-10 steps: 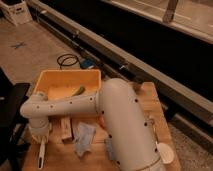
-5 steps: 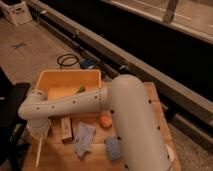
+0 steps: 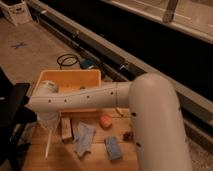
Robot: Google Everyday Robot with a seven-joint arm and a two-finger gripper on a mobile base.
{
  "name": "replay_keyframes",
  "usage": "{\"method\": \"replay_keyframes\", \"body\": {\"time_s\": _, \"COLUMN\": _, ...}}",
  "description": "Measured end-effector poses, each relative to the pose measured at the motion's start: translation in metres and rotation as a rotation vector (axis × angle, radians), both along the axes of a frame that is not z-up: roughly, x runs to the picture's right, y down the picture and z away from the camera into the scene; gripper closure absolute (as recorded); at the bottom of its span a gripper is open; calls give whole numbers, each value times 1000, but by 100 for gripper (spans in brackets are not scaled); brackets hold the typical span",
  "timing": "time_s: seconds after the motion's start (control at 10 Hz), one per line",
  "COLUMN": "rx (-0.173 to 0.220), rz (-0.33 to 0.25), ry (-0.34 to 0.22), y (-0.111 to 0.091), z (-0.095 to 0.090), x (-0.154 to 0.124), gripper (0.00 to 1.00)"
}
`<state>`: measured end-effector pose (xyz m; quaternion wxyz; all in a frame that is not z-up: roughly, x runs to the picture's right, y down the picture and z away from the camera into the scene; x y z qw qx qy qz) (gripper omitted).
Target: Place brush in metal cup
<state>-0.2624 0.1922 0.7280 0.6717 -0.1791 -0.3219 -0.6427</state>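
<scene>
My gripper [image 3: 49, 123] hangs at the end of the white arm, over the left part of the wooden table [image 3: 60, 159], just in front of the yellow tub [image 3: 70, 80]. It is shut on the end of the brush [image 3: 48, 144], a slim white stick that points toward the front, roughly level and clear of the table. The metal cup is not in view; the arm may hide it.
On the table lie a wooden block [image 3: 66, 129], a blue cloth [image 3: 84, 138], an orange piece [image 3: 105, 121], a blue sponge [image 3: 113, 148] and a small dark item [image 3: 129, 135]. A black chair [image 3: 12, 112] stands at the left. A long rail runs behind.
The gripper with the brush has shifted a little to the right and toward the tub. The arm's big elbow has swung right, uncovering more of the table's things.
</scene>
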Motion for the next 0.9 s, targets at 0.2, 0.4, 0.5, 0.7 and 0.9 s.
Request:
{"method": "replay_keyframes", "body": {"time_s": 0.2, "rx": 22, "rz": 45, "ry": 62, "y": -13, "z": -8, "x": 37, "gripper": 100}}
{"method": "replay_keyframes", "body": {"time_s": 0.4, "rx": 27, "rz": 81, "ry": 117, "y": -16, "z": -14, "x": 63, "gripper": 100}}
{"method": "replay_keyframes", "body": {"time_s": 0.5, "rx": 17, "rz": 93, "ry": 144, "y": -13, "z": -16, "x": 70, "gripper": 100}}
{"method": "replay_keyframes", "body": {"time_s": 0.7, "rx": -27, "rz": 116, "ry": 200, "y": 3, "z": -13, "x": 90, "gripper": 100}}
{"method": "replay_keyframes", "body": {"time_s": 0.9, "rx": -68, "rz": 142, "ry": 269, "y": 13, "z": -10, "x": 120, "gripper": 100}}
